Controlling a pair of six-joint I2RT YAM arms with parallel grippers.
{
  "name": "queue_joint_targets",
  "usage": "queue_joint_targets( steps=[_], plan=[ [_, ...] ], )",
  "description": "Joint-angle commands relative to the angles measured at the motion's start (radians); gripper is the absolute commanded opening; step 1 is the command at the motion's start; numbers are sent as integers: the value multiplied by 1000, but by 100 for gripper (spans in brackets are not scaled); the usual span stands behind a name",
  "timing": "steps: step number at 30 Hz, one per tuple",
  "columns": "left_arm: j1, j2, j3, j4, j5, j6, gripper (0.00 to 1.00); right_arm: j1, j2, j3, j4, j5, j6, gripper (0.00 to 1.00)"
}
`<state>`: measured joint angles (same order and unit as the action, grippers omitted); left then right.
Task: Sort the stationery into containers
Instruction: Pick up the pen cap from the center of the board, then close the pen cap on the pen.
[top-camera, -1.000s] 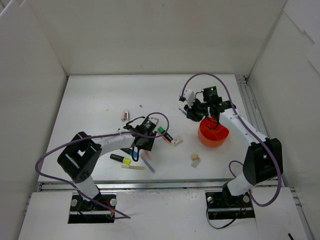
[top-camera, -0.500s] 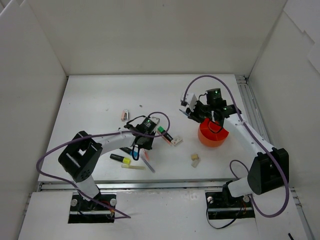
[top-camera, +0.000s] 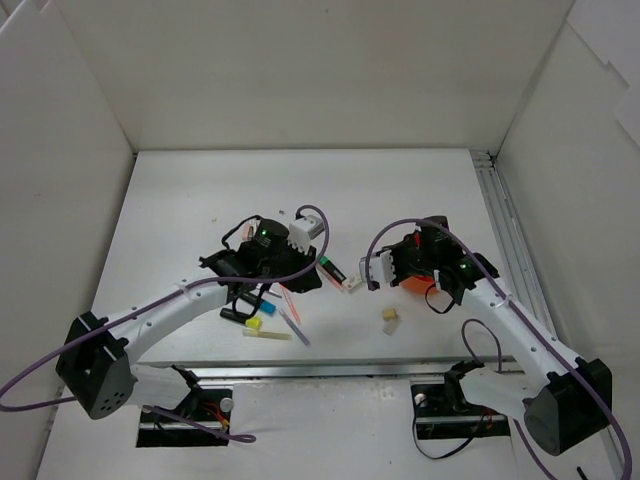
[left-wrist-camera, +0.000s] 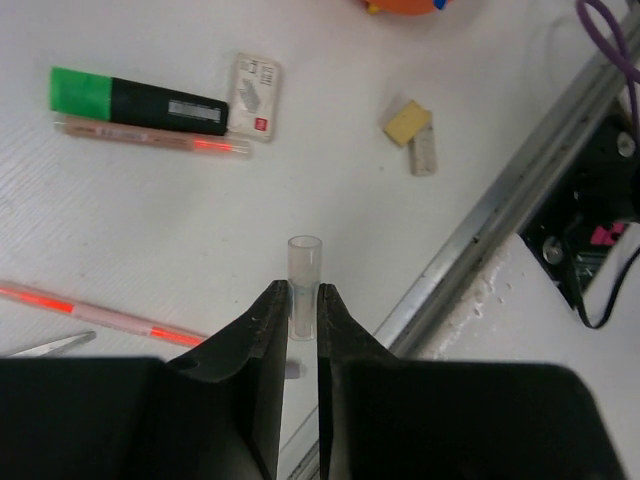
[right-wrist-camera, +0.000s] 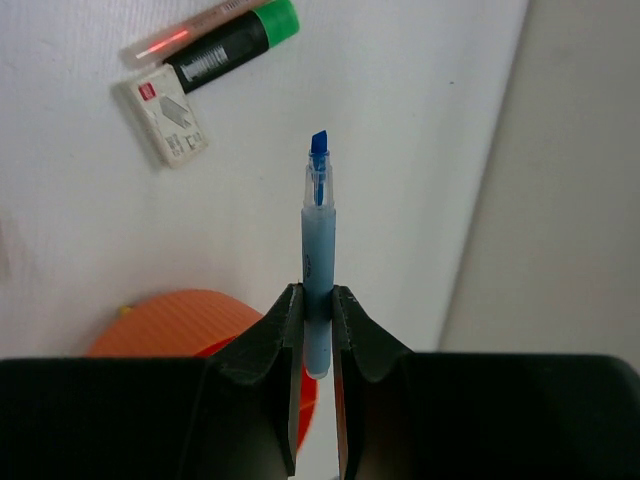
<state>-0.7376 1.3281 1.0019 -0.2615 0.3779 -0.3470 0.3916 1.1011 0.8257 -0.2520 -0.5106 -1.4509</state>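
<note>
My right gripper (right-wrist-camera: 318, 300) is shut on a light blue marker (right-wrist-camera: 318, 240) with a blue chisel tip, held in the air beside the round orange pot (right-wrist-camera: 190, 320). From above, that gripper (top-camera: 388, 268) hides most of the pot (top-camera: 405, 283). My left gripper (left-wrist-camera: 302, 295) is shut on a clear, hollow pen (left-wrist-camera: 304, 262) cap, lifted off the table. Below it lie a green-tipped highlighter (left-wrist-camera: 135, 98), two pink pens (left-wrist-camera: 150, 138) (left-wrist-camera: 100, 312), a white eraser (left-wrist-camera: 254, 82) and a beige eraser (left-wrist-camera: 406, 122) beside a grey one (left-wrist-camera: 424, 152).
Near the left arm lie a yellow-tipped highlighter (top-camera: 243, 318), a blue-tipped one (top-camera: 262, 298) and a grey-blue pen (top-camera: 295, 325). A metal rail (left-wrist-camera: 500, 210) runs along the table's near edge. White walls (top-camera: 300, 80) close in the table.
The left gripper has shut on the clear pen cap and lifted it, the elbow swinging left. The right arm has carried the blue marker from behind the pot to its near-left side.
</note>
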Motion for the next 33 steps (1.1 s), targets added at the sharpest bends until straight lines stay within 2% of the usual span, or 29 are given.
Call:
queue_joint_targets(
  steps=[1,4,12,33],
  plan=[
    [6,-12,4,36,166,8,0,50,-47,-19,43,86,-190,0],
    [6,-1,27,25,222,11,0,125,-60,-37,56,159,-255,0],
    [6,39,76,-7,283,26,0,222,-7,-5,63,222,-304,0],
    [6,85,115,-71,253,48,0,334,71,30,115,253,-292,0]
  ],
)
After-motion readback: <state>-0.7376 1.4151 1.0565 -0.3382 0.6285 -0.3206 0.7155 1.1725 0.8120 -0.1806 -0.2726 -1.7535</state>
